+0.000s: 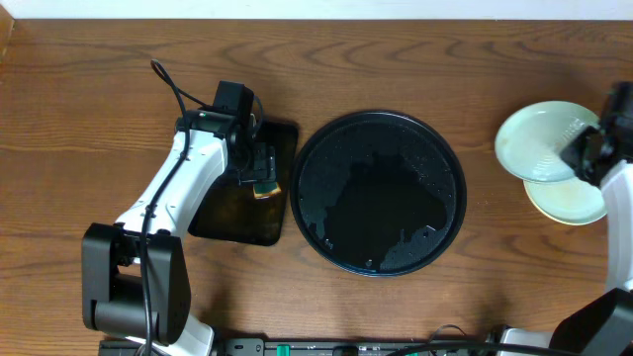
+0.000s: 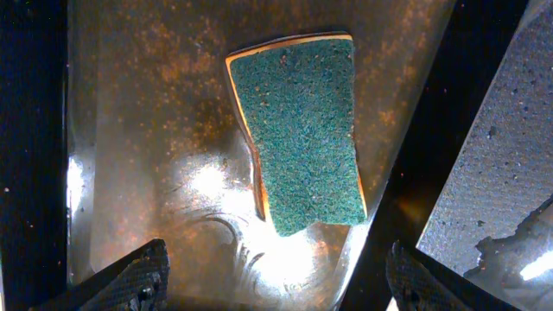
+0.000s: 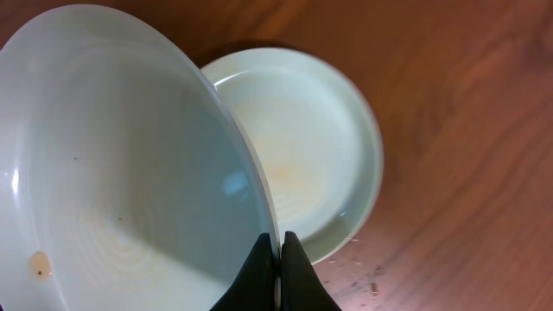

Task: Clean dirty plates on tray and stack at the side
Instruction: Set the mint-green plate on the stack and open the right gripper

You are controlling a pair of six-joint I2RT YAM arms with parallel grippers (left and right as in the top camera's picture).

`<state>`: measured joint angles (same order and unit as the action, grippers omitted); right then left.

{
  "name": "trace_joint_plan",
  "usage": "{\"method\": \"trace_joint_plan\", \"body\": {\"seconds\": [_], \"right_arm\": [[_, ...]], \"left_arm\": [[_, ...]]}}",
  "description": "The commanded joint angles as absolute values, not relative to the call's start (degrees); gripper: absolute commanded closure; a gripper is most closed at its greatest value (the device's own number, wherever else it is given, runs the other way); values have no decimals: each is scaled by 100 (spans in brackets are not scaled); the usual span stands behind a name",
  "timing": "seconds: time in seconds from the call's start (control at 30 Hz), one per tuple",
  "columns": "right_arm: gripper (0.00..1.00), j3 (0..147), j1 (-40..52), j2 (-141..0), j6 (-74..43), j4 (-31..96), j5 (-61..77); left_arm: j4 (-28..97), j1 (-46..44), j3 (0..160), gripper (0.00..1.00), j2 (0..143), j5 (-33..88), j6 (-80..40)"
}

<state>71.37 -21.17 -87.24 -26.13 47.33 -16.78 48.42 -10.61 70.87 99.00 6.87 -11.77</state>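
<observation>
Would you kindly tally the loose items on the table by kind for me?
Plates: 2, mint plate and pale plate
Trays: 2, round tray and rectangular tray
Sponges: 1, sponge
Total: 5

sponge [image 2: 298, 130] on rectangular tray [image 1: 232, 213] | round tray [image 1: 381, 193] centre | plates [image 1: 539, 143] right (overlapping)

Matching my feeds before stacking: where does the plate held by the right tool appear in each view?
Overhead: held plate, far right, overlapping a second plate.
Left wrist: not in it.
Right wrist: held plate fills the left, rim pinched by the right tool.
Shared landmark: the second plate, lying partly underneath it.
</observation>
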Motion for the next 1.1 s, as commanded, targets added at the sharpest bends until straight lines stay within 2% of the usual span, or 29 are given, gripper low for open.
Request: {"method": "trace_joint_plan", "body": {"seconds": [0.0, 0.27, 0.33, 0.4, 0.43, 0.7, 0.73, 0.9, 0.97, 1.07], "right_arm": [[99, 7148, -2515, -8635, -2720, 4740, -1601], [98, 7148, -3164, -8903, -2720, 4735, -1603], [92, 7148, -3238, -8986, -2720, 4740, -1601], [75, 7148, -3282, -9059, -2720, 4735, -1535], [71, 7148, -3282, -9078, -2718, 4718, -1446], [69, 7150, -3175, -9087, -2204, 4683, 217], [69, 7148, -3133, -9087, -2115, 4696, 427], [65, 7150, -2679, -9074, -1450, 4700, 1173], [63, 7150, -2117, -9054, -974, 4674, 1184], [60, 7150, -1555, -9054, -659, 4676, 1041]], "left_arm": [[4858, -1031, 7072, 19, 9891, 596, -1144], [4858, -1031, 7072, 20, 9891, 596, -1144], [4860, -1031, 7072, 20, 9891, 596, -1144], [4860, -1031, 7072, 20, 9891, 596, -1146], [4860, -1031, 7072, 20, 9891, 596, -1144], [4880, -1031, 7074, 19, 9889, 591, -1140], [4880, -1031, 7074, 15, 9878, 585, -1122], [5026, -1031, 7168, 13, 9710, 158, -1096], [5133, -1028, 7210, 9, 9459, -123, -1100], [5297, -963, 7210, 9, 9260, -357, -1109]]}}
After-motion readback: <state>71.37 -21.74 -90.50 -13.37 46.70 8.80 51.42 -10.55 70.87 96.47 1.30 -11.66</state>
